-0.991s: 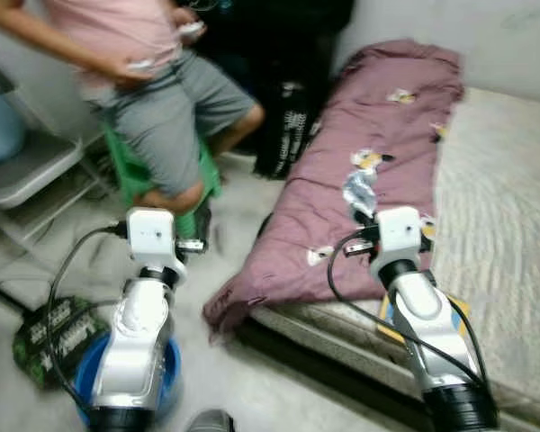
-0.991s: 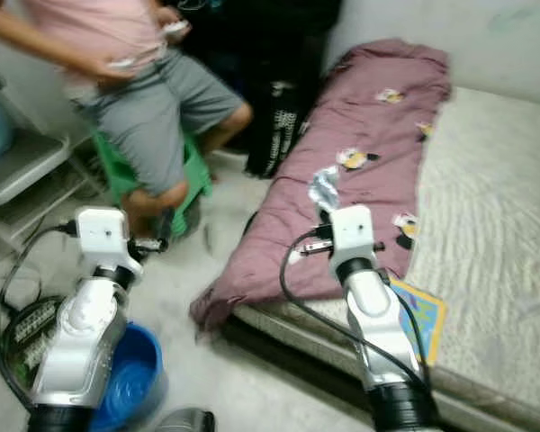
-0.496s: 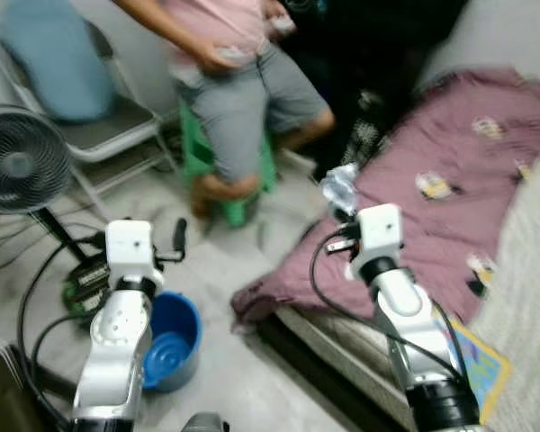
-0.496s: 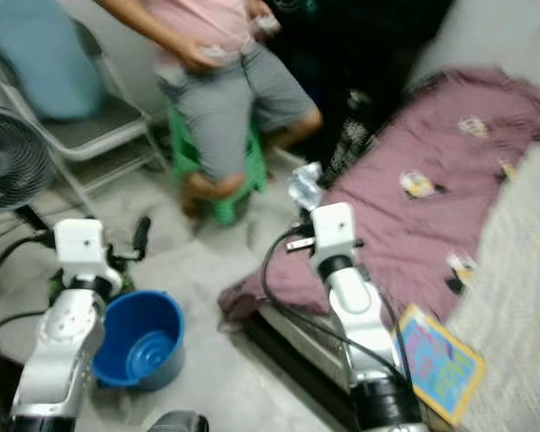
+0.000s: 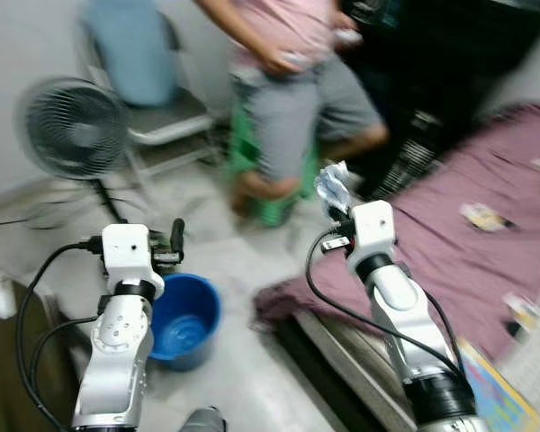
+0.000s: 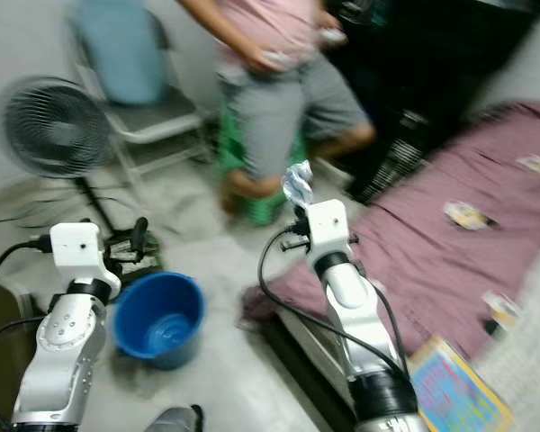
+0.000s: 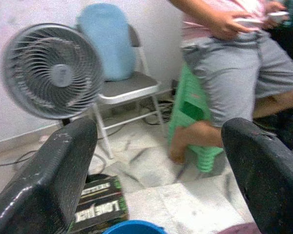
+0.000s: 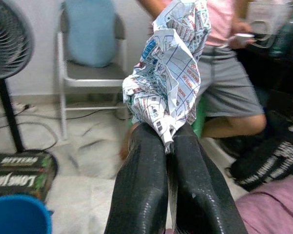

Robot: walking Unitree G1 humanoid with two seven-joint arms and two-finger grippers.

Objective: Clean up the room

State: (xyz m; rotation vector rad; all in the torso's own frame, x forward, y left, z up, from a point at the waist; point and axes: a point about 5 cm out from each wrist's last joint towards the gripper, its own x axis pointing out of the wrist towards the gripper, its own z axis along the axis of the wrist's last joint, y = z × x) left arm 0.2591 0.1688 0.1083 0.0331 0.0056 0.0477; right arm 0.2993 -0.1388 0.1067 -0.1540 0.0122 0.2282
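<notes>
A bed (image 5: 450,270) with a purple blanket (image 5: 486,243) draped over it fills the right side of what I see, its edge hanging toward the pale floor (image 5: 243,261). A person (image 5: 297,81) in a pink top and grey shorts sits ahead of me on a green stool (image 5: 274,202), holding something small and pale in both hands. Left of them stands a folding chair (image 5: 153,117) with a light blue cushion (image 5: 130,49) leaning against its back, and in front of the chair a pedestal fan (image 5: 72,126) faces my way. A colourful flat book (image 6: 454,391) lies on the bed near my right arm. On the floor between my two arms sits a blue bucket (image 5: 184,319), with a dark green box (image 7: 95,212) just beside it. My right gripper (image 8: 168,141) is raised in front of the stool, its jaws pressed narrow on a crumpled piece of printed paper (image 8: 166,73) that sticks up above the fingertips. My left gripper (image 7: 161,161) hangs above the bucket's near side, its jaws spread wide with nothing between them.
</notes>
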